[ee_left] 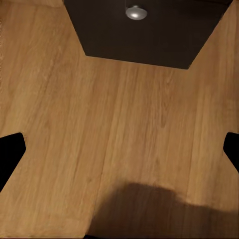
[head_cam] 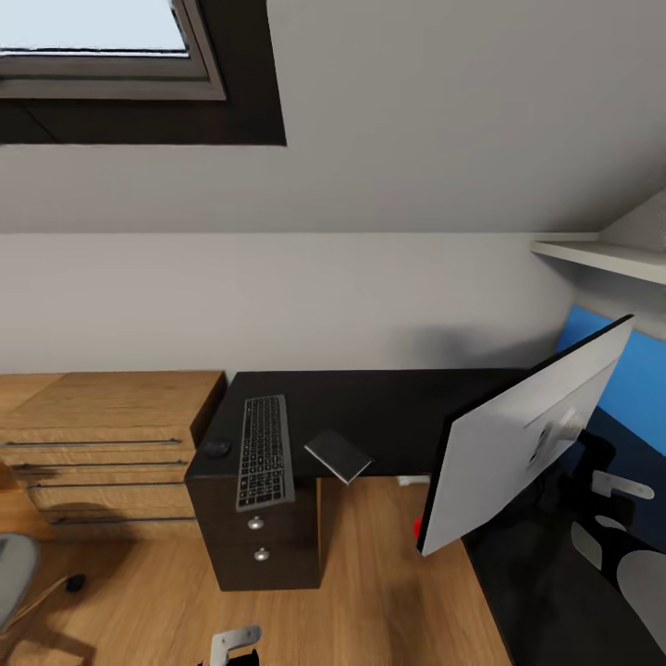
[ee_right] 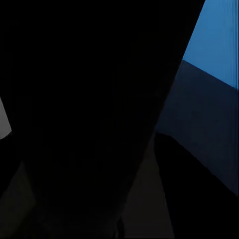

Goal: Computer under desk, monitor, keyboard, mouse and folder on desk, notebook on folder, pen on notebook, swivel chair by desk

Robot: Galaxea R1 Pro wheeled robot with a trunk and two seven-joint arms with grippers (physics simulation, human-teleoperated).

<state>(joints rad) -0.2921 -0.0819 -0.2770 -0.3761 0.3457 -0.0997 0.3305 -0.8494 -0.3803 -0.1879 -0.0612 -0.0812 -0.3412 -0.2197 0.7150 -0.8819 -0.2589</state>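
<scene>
hanging low over the floor (ee_left: 119, 124), the left gripper (ee_left: 119, 149) is spread open; the right claw's state i cannot tell. the monitor (head_cam: 518, 435) is standing steady on its stand. beyond, the notebook (head_cam: 338, 455) is overhanging the desk (head_cam: 388, 407) edge beside the keyboard (head_cam: 265, 450).

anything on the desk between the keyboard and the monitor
Yes: the notebook lies on the desk edge between the keyboard and the monitor, overhanging slightly. The rest of that stretch looks bare.
</scene>
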